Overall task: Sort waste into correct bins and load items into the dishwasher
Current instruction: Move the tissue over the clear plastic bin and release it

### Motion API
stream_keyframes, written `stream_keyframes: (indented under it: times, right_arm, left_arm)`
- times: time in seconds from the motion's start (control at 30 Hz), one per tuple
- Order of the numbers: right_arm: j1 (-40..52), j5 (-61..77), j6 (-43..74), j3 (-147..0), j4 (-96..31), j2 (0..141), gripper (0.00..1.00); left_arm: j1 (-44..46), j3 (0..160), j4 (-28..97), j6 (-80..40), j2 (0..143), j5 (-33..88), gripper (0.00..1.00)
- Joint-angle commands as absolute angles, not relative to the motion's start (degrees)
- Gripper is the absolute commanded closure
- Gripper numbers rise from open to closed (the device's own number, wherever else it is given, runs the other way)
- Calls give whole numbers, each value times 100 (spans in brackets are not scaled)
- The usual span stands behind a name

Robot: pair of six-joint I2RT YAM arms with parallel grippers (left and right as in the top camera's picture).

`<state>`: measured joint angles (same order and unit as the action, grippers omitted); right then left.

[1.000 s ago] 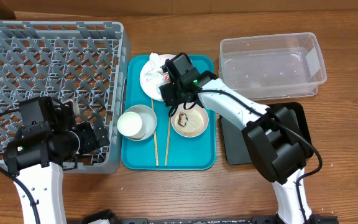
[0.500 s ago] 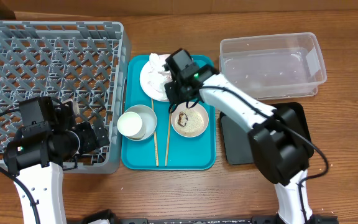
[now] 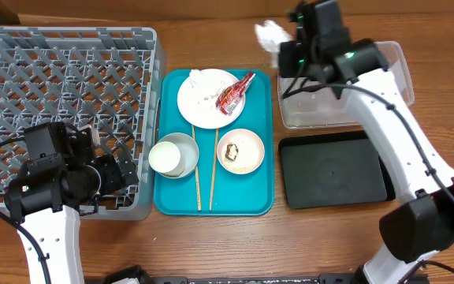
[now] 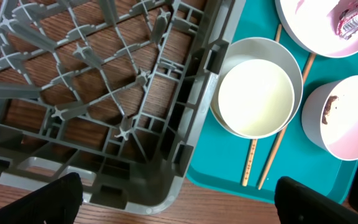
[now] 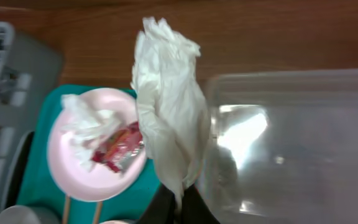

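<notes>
Right end effector clamped on a crumpled white napkin, lifted beside the clear tub.

The napkin hangs above the tabletop, just at the tub's left wall. On the teal tray, the white plate carries a second napkin and the red-and-silver wrapper. The grey bowl, the small dish with its brown lump and the two chopsticks lie nearer me. My left end effector hovers with fingers apart, holding nothing, over the dish rack at its corner by the bowl.
</notes>
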<state>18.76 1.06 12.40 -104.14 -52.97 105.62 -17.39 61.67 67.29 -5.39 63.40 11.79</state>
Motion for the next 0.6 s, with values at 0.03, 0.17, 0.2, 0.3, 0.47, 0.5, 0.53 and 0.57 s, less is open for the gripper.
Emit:
stream_keyframes:
  times: [0.03,0.17,0.2,0.3,0.47,0.5,0.53,0.57]
  right_arm:
    - [1376,-80,1400,-10420,-5408,10641,95]
    - [1179,143,1398,-10379,-5457,10641,44]
    - [1164,305,1398,-10379,-5452,10641,27]
    - [1160,1002,1398,-10379,-5277,10641,12]
    - [1387,1916,1588,-10379,-4731,10641,19]
    - [1490,1887,1697,-10379,-4628,10641,19]
    - [1588,1804,1793,-10379,-4550,10650,20]
    - [1708,1671,1857,-10379,-4491,10652,20]
  left_arm:
    - [-1765,6318,6698,-384,6250,1144,0]
    - [-1765,6318,6698,-384,6250,1146,0]
    - [-1765,6318,6696,-384,6250,1146,0]
    - [-1765,6318,6689,-384,6250,1146,0]
    - [-1765,6318,6681,-384,6250,1162,0]
    - [-1765,6318,6681,-384,6250,1162,0]
    - [-1765,6318,6681,-384,6250,1162,0]
    - [-1765,6318,6681,-384,6250,1162,0]
